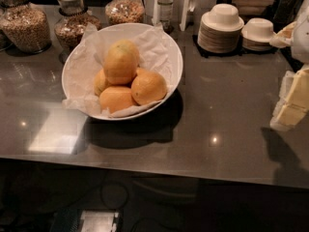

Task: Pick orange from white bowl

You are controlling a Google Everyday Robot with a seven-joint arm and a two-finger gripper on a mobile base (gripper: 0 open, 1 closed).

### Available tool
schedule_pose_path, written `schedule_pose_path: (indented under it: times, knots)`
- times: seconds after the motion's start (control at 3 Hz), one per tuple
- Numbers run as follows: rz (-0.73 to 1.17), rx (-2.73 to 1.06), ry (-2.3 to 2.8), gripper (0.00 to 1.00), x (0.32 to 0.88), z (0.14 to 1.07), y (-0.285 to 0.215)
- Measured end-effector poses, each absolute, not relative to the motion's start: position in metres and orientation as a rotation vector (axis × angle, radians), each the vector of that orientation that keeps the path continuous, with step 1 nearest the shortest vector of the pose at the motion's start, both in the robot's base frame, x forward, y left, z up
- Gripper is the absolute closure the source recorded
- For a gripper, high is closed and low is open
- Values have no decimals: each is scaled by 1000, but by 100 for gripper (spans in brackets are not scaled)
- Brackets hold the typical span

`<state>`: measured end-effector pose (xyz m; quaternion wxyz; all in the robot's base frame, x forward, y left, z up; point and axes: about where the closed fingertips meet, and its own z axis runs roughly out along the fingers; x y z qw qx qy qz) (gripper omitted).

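Atop the smaller oranges (148, 87) in the white bowl (175, 57), toward 11 o'clock: the orange (120, 61). Gripper (292, 100) well apart at 3 o'clock; fully open. Best approach probably from above, straddling its narrower width.

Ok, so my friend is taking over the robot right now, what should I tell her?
Claw: at the far right edge of the view, above the grey counter, well apart from the white bowl.
Orange: the biggest one, lying on top of three smaller oranges in the paper-lined white bowl, left of centre on the counter.
Done: nothing picked yet.
Left: move the claw over to the bowl, take the top orange and lift it out.
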<state>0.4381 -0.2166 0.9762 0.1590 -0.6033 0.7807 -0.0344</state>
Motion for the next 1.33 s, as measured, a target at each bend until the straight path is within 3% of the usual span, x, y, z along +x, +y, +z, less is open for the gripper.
schedule_pose_path:
  times: [0.67,1.33]
  knots:
    - [-66,-1742,2166,0,444,979,-204]
    - [191,-1863,1816,0,483,1001,-124]
